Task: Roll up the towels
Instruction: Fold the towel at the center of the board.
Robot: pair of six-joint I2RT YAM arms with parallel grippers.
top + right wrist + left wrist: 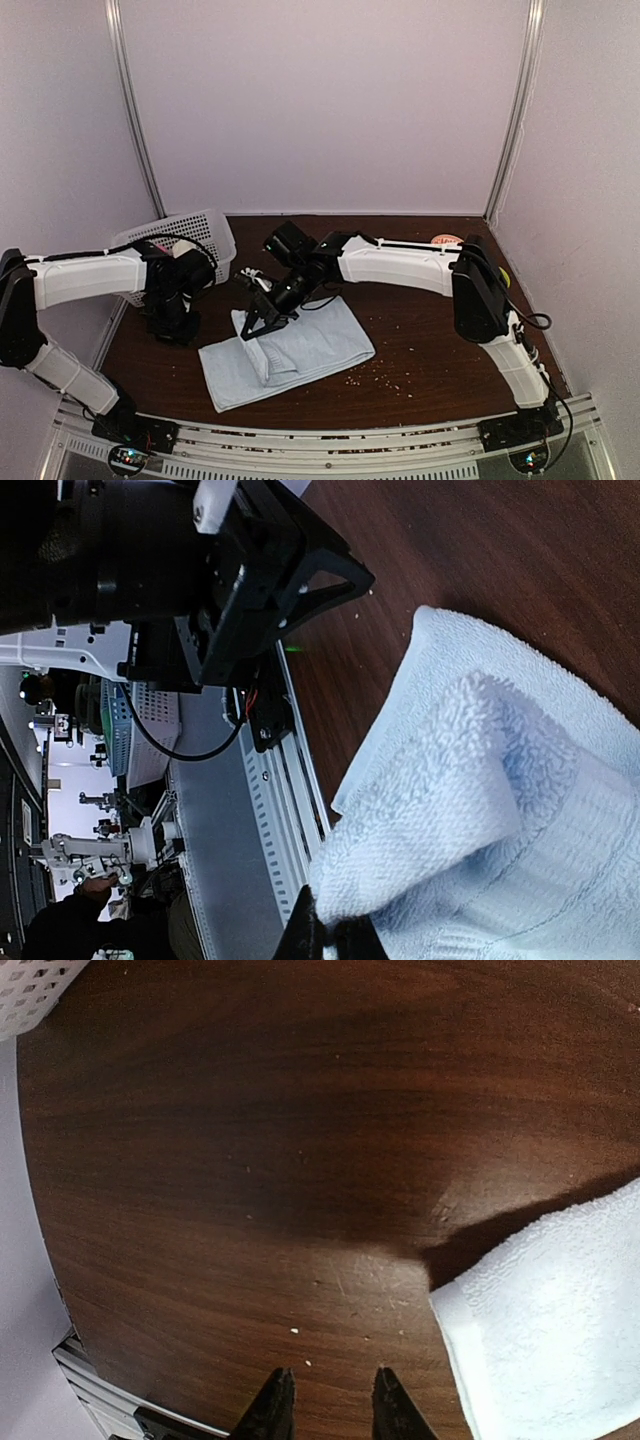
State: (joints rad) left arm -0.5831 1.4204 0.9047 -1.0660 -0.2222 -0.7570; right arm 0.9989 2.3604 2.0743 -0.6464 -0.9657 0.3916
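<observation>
While the R gripper [262, 318] is clenched on a lifted fold of the pale blue towel [300, 352], which lies mid-front on the table [430, 340], no roll shows yet. L gripper [330, 1405]: jaws apart, empty, over bare wood just beside the towel's corner. Est. progress: early; rolling remains. No 2nd towel seen.

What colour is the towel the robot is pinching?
The towel is pale blue, clearest in the right wrist view.
</observation>
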